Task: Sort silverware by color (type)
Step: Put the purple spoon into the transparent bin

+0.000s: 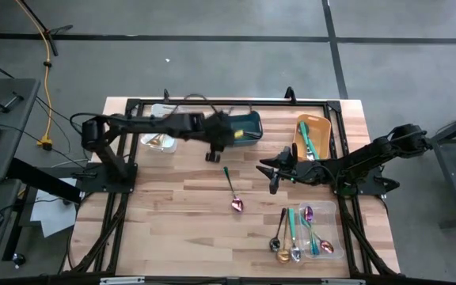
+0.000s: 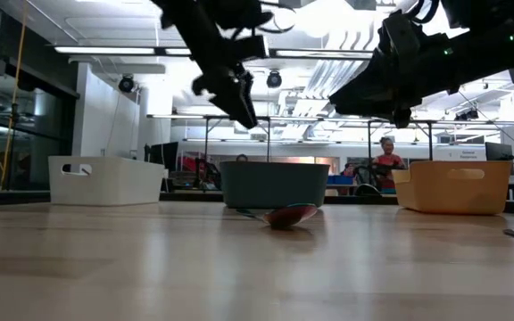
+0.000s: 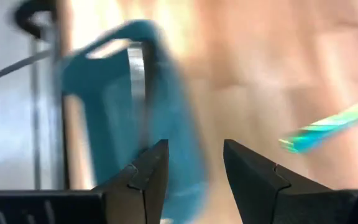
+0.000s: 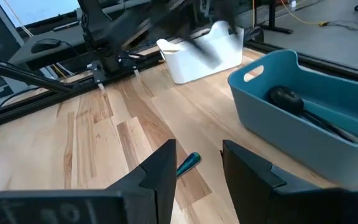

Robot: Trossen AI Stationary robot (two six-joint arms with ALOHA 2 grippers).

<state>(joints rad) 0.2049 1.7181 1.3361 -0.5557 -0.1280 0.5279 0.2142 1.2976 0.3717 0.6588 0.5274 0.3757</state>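
Bright, even overhead light; your left wrist view is smeared.

You see ceiling strip lights (image 2: 105, 50) glaring in the low view, motion blur streaking the teal plastic rectangular bin (image 3: 135, 106), and soft shadows on the pale wooden table (image 1: 188, 214).

High cam looks straight down on the whole desk (image 1: 180, 198), low cam sits at desk level facing the room, both wrist cams hover close, all four catching the teal bin (image 1: 242, 127).

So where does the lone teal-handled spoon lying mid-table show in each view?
High view: teal-handled spoon with iridescent bowl, table centre, front of the dark teal rectangular bin.
Low view: bowl before that bin.
Left wrist: blurred handle, bin beside.
Right wrist: handle tip; bin nearby.
Shared landmark: the bin.
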